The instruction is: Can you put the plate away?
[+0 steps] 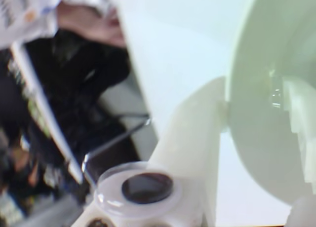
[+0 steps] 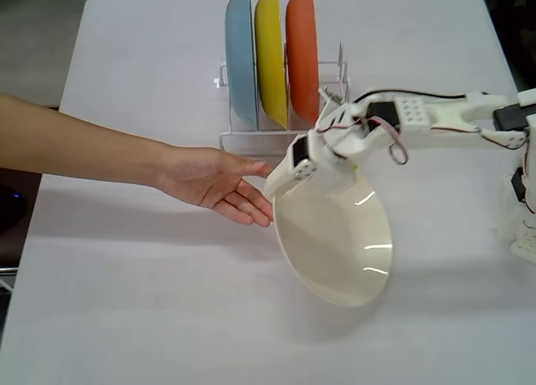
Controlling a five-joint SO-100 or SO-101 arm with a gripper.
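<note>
The cream-white plate (image 2: 335, 243) hangs tilted above the table in front of the dish rack, its hollow side facing the fixed view. My gripper (image 2: 316, 174) is shut on its upper left rim, with the arm reaching in from the right. In the wrist view the plate (image 1: 261, 133) fills the right side, clamped between my two white fingers (image 1: 195, 133), and my gripper (image 1: 254, 96) bites over its rim. A person's open hand (image 2: 219, 184) reaches in from the left, fingertips at or just beside the plate's left rim.
A white wire dish rack (image 2: 251, 140) stands behind the plate, holding a blue plate (image 2: 241, 63), a yellow plate (image 2: 270, 54) and an orange plate (image 2: 301, 54) upright. Bare rack wires (image 2: 341, 67) rise to the right of the orange plate. The person's forearm (image 2: 75, 146) crosses the table's left half.
</note>
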